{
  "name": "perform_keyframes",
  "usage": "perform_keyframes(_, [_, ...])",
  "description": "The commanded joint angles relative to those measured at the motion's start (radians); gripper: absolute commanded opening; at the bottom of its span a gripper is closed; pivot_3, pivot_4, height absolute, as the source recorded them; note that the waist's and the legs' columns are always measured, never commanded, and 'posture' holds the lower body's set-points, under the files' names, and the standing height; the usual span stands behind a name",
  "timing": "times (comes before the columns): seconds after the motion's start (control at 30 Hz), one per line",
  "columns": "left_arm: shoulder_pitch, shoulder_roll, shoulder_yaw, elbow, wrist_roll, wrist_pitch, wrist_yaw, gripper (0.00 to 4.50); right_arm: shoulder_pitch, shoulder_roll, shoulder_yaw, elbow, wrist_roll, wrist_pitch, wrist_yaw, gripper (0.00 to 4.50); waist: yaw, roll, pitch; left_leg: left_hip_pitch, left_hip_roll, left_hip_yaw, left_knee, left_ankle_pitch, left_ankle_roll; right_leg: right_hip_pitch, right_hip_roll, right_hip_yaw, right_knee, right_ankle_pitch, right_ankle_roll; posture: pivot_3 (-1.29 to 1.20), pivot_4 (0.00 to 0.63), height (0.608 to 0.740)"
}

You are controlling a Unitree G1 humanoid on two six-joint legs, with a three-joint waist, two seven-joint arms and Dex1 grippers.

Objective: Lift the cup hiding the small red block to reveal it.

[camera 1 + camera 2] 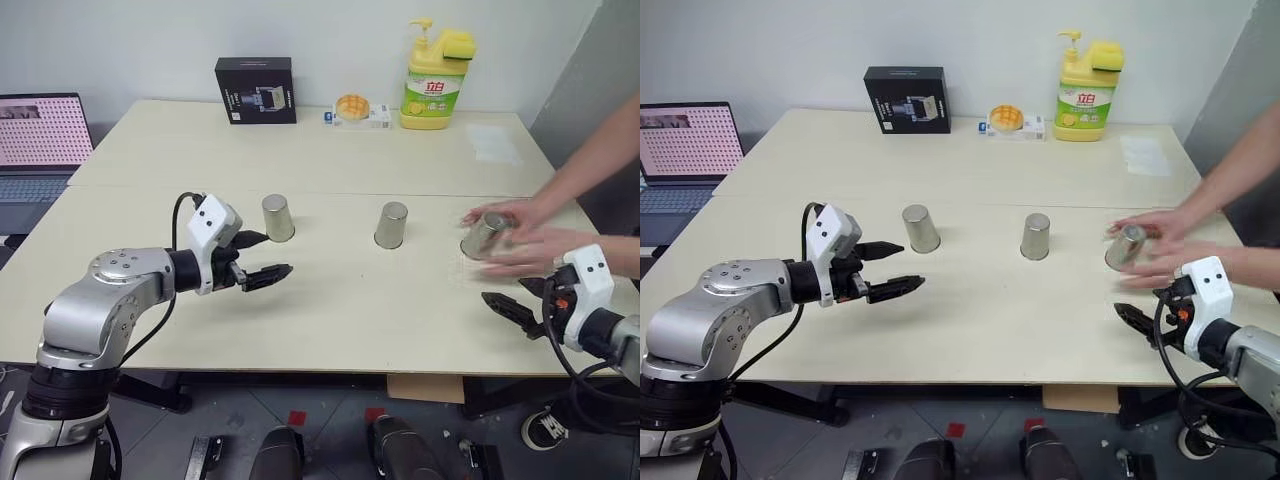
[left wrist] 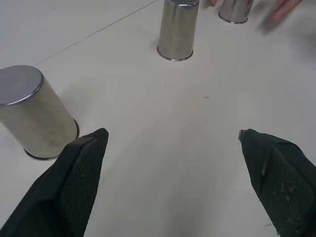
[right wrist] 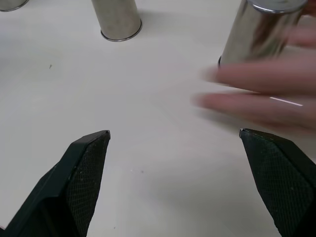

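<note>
Three alike silver cups stand upside down in a row on the table: a left cup (image 1: 277, 217), a middle cup (image 1: 391, 225) and a right cup (image 1: 483, 236). A person's hands (image 1: 525, 240) hold the right cup. The small red block is hidden, and I cannot tell which cup covers it. My left gripper (image 1: 272, 255) hovers open just in front of the left cup (image 2: 32, 113), touching nothing. My right gripper (image 1: 515, 312) is open near the table's front right edge, short of the person's fingers (image 3: 256, 94) and the right cup (image 3: 259, 29).
A black box (image 1: 255, 90), a small packet with an orange round thing (image 1: 355, 110) and a yellow-green soap bottle (image 1: 435, 80) line the table's far edge. A laptop (image 1: 40, 140) sits off to the left. The person's arms reach in from the right.
</note>
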Motion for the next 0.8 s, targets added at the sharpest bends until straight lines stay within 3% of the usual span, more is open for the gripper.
perform_keyframes(0.03, [-0.019, -0.032, -0.054, -0.065, -0.011, -0.050, -0.031, 4.50, -0.006, 0.020, 0.015, -0.011, -0.052, -0.058, -0.047, 4.45, 0.002, 0.000, 0.000, 0.000, 0.000, 0.000, 0.000, 0.000, 0.000, 0.000, 0.000, 0.000, 0.000, 0.000, 0.000, 0.00, 0.150, 0.740])
perform_keyframes(0.3, [-0.128, -0.213, -0.319, 0.025, 0.162, -0.339, -0.094, 4.50, -0.101, 0.076, 0.183, 0.210, -0.301, -0.327, -0.104, 4.45, 0.007, 0.000, 0.000, 0.001, -0.001, 0.002, 0.001, 0.000, 0.000, 0.001, 0.000, 0.002, 0.000, 0.000, 0.000, 0.00, 0.150, 0.740])
perform_keyframes(0.57, [-0.212, -0.442, -0.371, 0.222, 0.256, -0.486, -0.006, 4.50, -0.354, 0.144, 0.252, 0.558, -0.389, -0.491, -0.089, 4.45, 0.003, 0.001, -0.001, 0.003, -0.001, 0.003, 0.001, 0.000, 0.000, 0.002, 0.000, 0.004, 0.001, 0.003, 0.006, 0.00, 0.150, 0.740])
perform_keyframes(0.8, [-0.214, -0.475, -0.371, 0.263, 0.291, -0.515, -0.006, 4.50, -0.500, 0.167, 0.287, 0.805, -0.462, -0.595, -0.068, 4.45, 0.006, 0.002, -0.001, 0.002, -0.002, 0.002, 0.000, 0.000, 0.000, 0.002, 0.000, 0.003, 0.001, 0.004, 0.006, 0.00, 0.150, 0.740])
